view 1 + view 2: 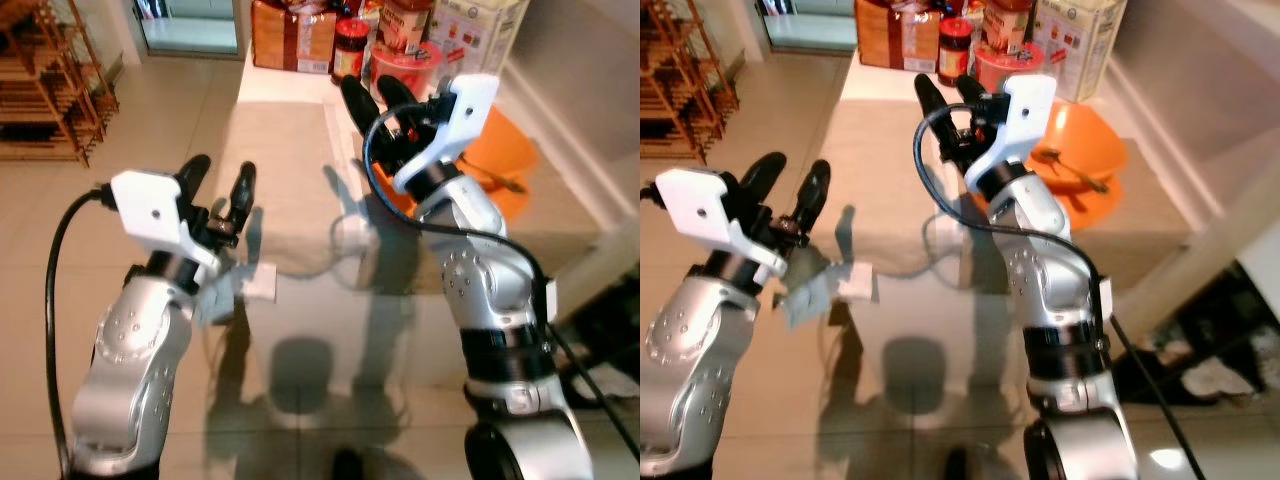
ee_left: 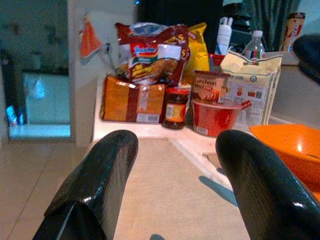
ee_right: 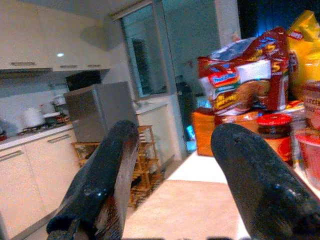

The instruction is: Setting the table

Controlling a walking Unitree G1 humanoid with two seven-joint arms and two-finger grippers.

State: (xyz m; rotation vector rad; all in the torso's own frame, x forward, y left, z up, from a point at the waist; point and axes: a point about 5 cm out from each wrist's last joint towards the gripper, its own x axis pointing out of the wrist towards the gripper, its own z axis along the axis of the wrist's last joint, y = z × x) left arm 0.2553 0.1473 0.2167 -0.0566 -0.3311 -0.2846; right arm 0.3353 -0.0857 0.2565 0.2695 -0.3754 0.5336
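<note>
On the groceries at the table's far end I can read "Luncheon" on the tin (image 2: 211, 86) stacked on the red tub (image 2: 219, 116) and "Indomie" on the noodle pack; most other labels are too blurred. The beige placemat (image 1: 285, 190) runs lengthwise away from me down the table (image 1: 560, 215), with the orange bowl (image 1: 1085, 160) just right of it. My left gripper (image 1: 218, 195) and right gripper (image 1: 378, 100) hover above the mat, both spread wide and empty.

Orange bowl (image 1: 1085, 160) — beige placemat (image 1: 285, 190)
</note>
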